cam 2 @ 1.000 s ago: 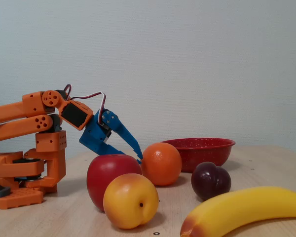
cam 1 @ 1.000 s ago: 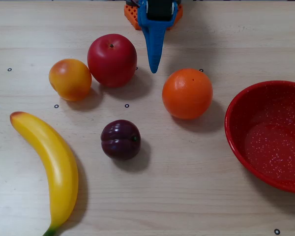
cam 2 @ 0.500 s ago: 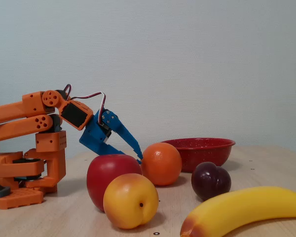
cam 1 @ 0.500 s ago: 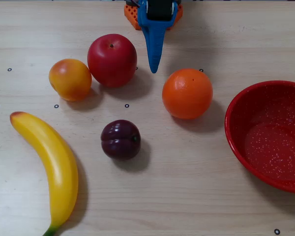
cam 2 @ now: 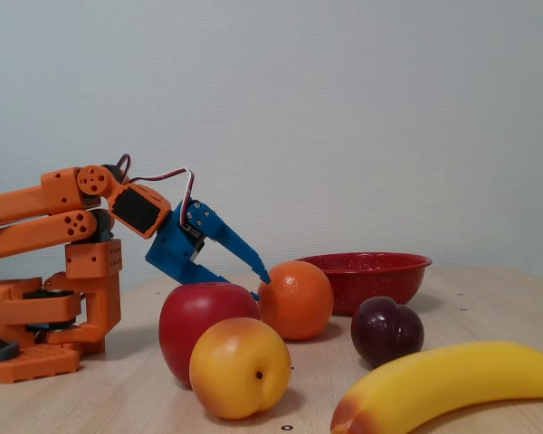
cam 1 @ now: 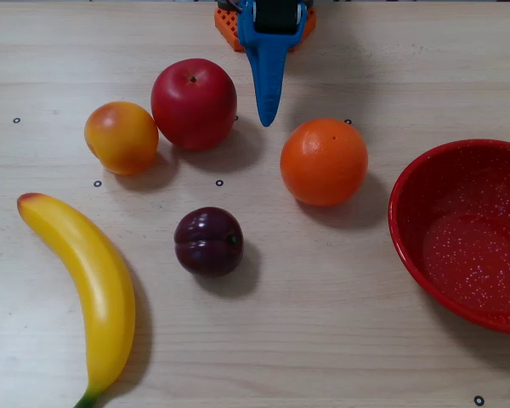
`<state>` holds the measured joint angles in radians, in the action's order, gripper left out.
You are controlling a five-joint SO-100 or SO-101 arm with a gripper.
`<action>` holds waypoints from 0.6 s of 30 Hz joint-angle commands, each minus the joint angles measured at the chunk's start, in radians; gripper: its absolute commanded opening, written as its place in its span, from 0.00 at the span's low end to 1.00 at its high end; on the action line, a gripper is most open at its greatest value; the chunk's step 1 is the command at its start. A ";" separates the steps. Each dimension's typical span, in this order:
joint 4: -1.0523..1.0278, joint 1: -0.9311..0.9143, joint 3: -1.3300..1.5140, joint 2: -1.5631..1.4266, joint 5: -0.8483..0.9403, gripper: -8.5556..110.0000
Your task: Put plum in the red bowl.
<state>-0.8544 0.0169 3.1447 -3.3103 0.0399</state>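
Note:
The plum (cam 1: 208, 241) is small, dark purple and creased. It lies on the wooden table in the middle of the overhead view, and at the front right of the fixed view (cam 2: 386, 330). The red bowl (cam 1: 459, 183), speckled white inside, stands empty at the right edge; in the fixed view it is at the back (cam 2: 371, 269). My blue gripper (cam 1: 268, 117) hangs at the top centre with its jaws together and empty, well behind the plum, between the apple and the orange. It also shows in the fixed view (cam 2: 263, 277).
A red apple (cam 1: 193, 104) and an orange-yellow peach (cam 1: 121, 136) sit at the back left. An orange (cam 1: 323, 161) lies between the gripper and the bowl. A banana (cam 1: 85, 289) lies at the front left. The arm's orange base (cam 2: 36, 307) stands at the left in the fixed view.

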 commanded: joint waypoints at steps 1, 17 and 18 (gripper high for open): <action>-0.003 0.014 0.041 -0.021 -0.006 0.09; -0.002 0.018 0.041 -0.021 0.000 0.07; -0.002 0.018 0.041 -0.021 0.002 0.07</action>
<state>-0.8544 0.0169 3.1447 -3.3103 0.0399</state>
